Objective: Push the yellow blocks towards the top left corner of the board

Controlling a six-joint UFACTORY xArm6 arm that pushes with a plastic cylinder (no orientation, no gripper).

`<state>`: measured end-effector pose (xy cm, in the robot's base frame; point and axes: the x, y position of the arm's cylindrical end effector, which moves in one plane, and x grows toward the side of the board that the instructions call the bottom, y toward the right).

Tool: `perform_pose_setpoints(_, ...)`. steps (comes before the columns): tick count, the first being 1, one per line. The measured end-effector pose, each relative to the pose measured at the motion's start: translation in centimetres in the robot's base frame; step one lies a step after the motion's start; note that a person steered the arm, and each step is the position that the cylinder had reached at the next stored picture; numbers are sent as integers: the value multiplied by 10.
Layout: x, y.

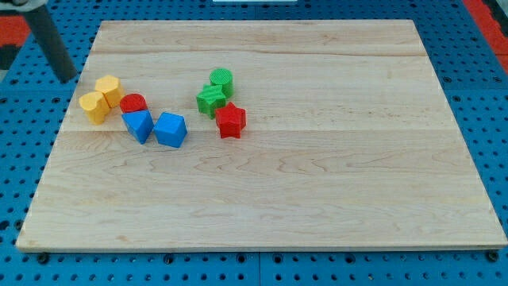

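Observation:
Two yellow blocks lie near the board's left edge: a yellow hexagonal block (pixel 109 89) and, touching it at lower left, a yellow heart-like block (pixel 94 106). My tip (pixel 68 79) is the lower end of the dark rod at the view's upper left. It stands just off the board's left edge, to the left of and slightly above the yellow blocks, with a small gap to them.
A red cylinder (pixel 133 103) sits right of the yellow blocks. Two blue blocks (pixel 138 125) (pixel 171 129) lie below it. A green cylinder (pixel 221 79), green star (pixel 210 98) and red star (pixel 230 120) cluster mid-board. The wooden board (pixel 317 183) rests on a blue pegboard.

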<state>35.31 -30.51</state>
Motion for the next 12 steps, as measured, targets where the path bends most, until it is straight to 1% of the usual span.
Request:
perform_pose_setpoints(1,39,1)
perform_pose_setpoints(2,99,1)
perform_pose_setpoints(3,125,2)
perform_pose_setpoints(4,118,40)
perform_pose_setpoints(5,99,45)
perform_pose_setpoints(6,91,45)
perform_pose_setpoints(9,101,62)
perform_pose_setpoints(10,87,62)
perform_pose_setpoints(12,39,102)
